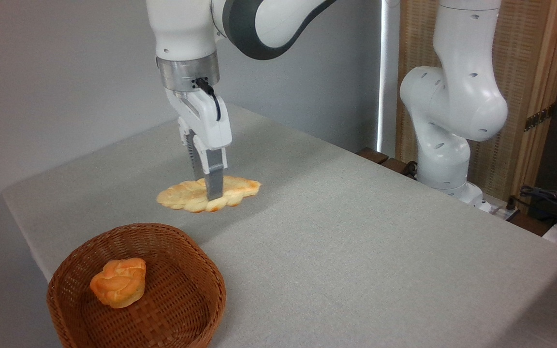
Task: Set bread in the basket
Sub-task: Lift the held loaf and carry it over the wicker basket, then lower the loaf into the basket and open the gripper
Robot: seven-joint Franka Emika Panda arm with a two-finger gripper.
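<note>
You have one bread at the basket's 12 o'clock, one bun inside; gripper fingers straddle the loaf; whether they pinch it is unclear.

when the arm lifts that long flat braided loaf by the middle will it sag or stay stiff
The braided loaf is long, thin and lies flat, so with the pincer at its middle the ends may droop somewhat. It looks like light baked bread, probably easy to lift. Its flat shape makes rolling unlikely; a hard pinch might dent or tear it.
</note>
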